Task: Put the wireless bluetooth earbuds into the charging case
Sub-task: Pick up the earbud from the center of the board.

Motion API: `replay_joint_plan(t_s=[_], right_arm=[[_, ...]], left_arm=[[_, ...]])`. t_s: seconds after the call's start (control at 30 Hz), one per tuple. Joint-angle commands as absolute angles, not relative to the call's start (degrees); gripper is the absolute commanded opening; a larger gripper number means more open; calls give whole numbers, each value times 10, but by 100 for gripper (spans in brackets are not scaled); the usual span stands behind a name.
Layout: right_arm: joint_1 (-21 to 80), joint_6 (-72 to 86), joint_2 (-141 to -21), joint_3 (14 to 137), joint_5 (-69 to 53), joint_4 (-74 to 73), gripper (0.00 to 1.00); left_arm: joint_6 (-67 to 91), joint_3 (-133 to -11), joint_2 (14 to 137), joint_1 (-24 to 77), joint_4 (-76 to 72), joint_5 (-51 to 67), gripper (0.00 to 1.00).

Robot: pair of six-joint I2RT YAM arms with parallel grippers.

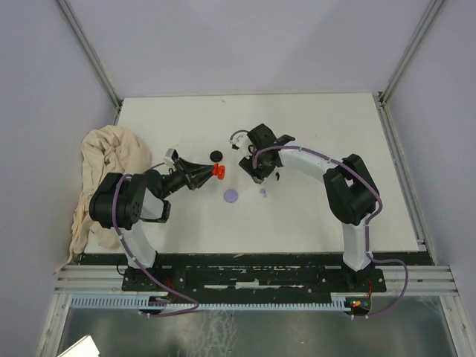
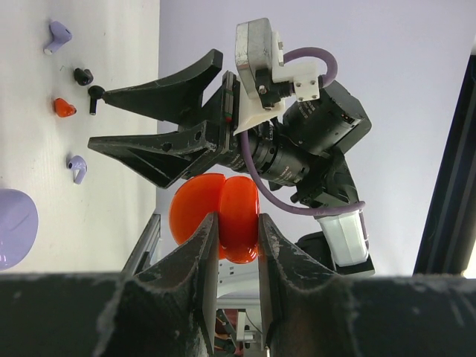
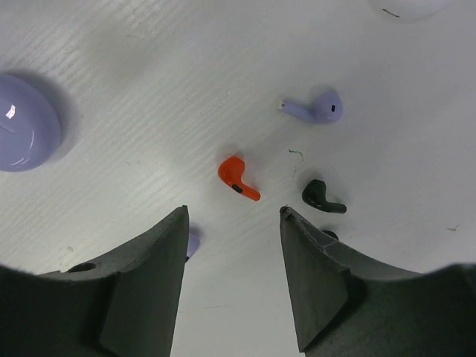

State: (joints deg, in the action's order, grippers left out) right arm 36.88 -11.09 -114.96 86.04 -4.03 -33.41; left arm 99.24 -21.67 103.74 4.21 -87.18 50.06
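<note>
Red earbud (image 3: 238, 178), long axis diag., stem toward black earbud (image 3: 322, 196), prob. flat

Five tiny stemmed earbuds lie in a loose cluster near the middle of the white table (image 1: 320, 126), none touching another. A red earbud (image 3: 236, 177) lies on its side at the centre of the group. A lilac earbud (image 3: 316, 109) lies near it, stem flat on the table. A black earbud (image 3: 321, 197) lies just beside the red one. A second black earbud (image 2: 95, 97) and a second lilac earbud (image 2: 76, 167) lie at the cluster's edge. The glossy red charging case (image 2: 195, 212) is off the table, pinched between the fingers of the left gripper (image 2: 236, 219), its two rounded halves parted.
</note>
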Motion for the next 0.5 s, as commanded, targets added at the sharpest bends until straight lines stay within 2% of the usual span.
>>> replay_joint_plan(t_s=[0.0, 0.47], right_arm=[[363, -146, -1152, 888, -65, -332, 60], [363, -148, -1190, 890, -65, -303, 57]], left_arm=[[971, -213, 1019, 39, -949, 508, 3], [972, -213, 1023, 39, -950, 507, 3]])
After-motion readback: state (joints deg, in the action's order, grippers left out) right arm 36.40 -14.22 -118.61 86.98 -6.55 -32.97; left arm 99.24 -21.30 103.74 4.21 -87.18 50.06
